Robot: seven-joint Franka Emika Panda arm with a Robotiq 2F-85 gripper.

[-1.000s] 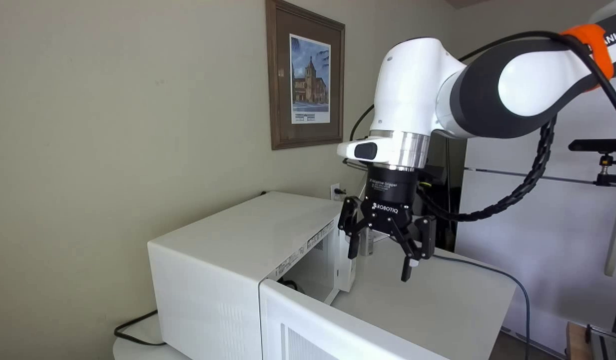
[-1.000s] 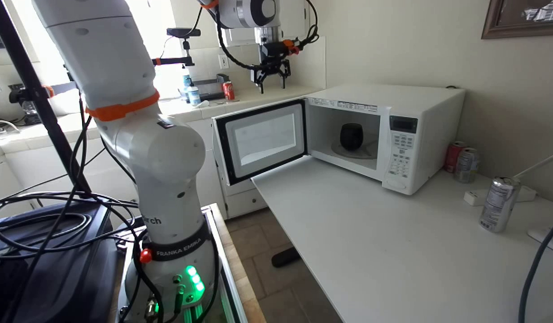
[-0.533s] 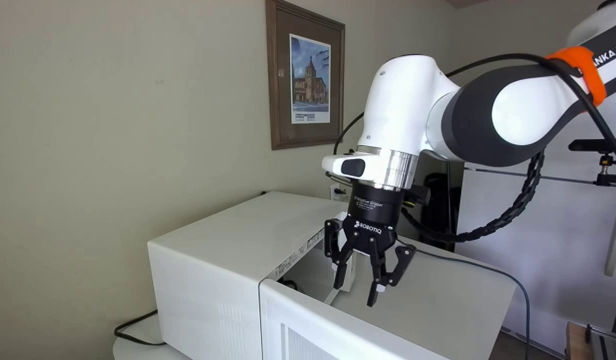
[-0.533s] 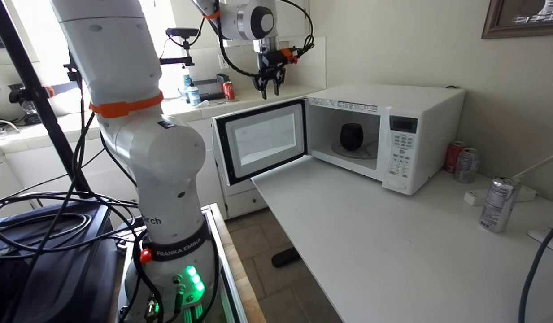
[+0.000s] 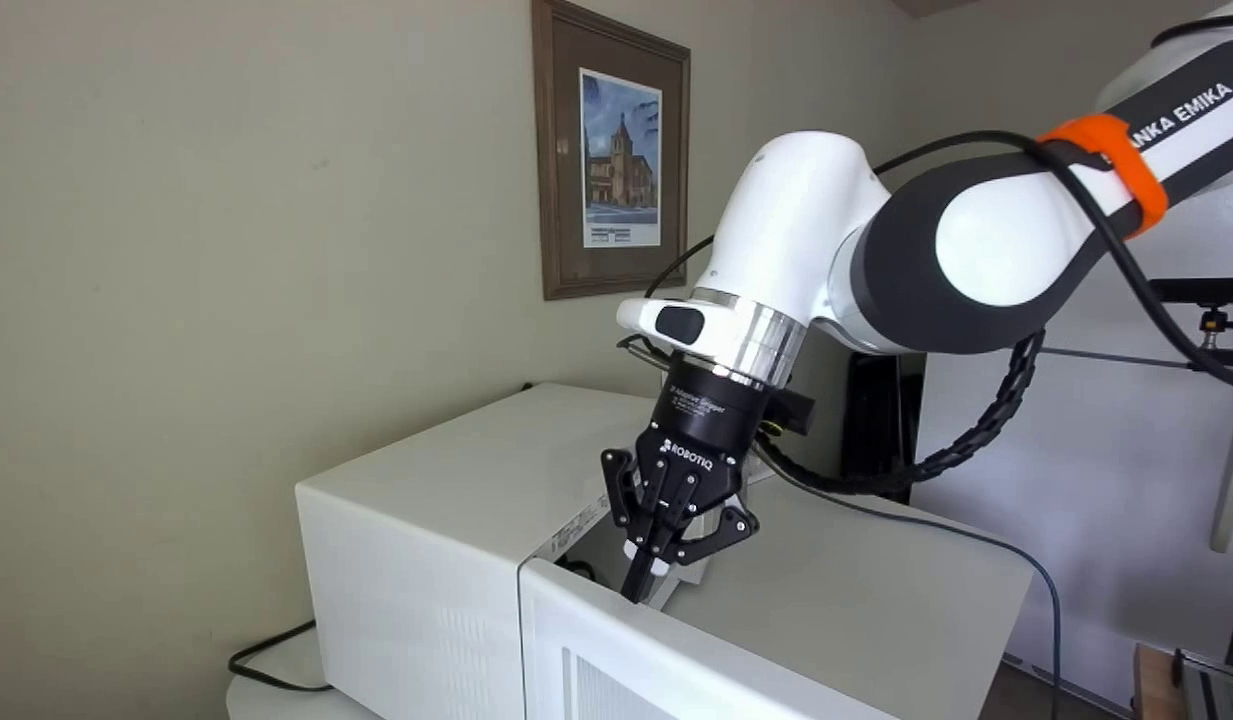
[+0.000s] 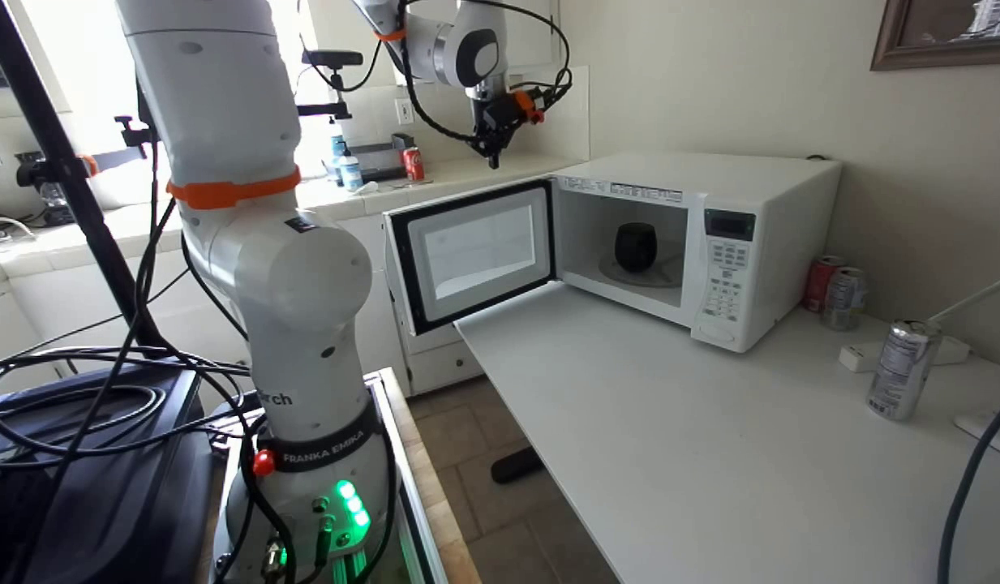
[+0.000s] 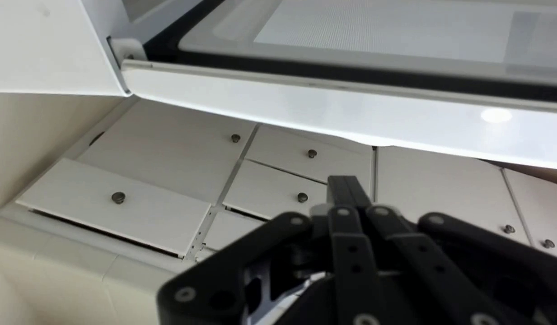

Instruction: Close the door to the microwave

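Note:
The white microwave stands on the white table with its door swung wide, the dark-framed inner face showing. In an exterior view the outer side of the door shows in the foreground. My gripper is tilted, its fingertips overlapping the door's top edge there; contact cannot be told. Seen from the opposite side, the gripper hangs above that top edge. Its fingers meet in the wrist view with nothing between them, and the gripper lies below the door's white edge in the picture.
A black mug sits inside the microwave. Cans, including a silver can, stand on the table. White cabinets and a counter with a red can lie beyond the door. A blue-grey cable crosses the table.
The gripper has come down and moved toward the microwave's hinge side, tilting as it came. Its fingers have gone from wide open to shut. The door and microwave have stayed put.

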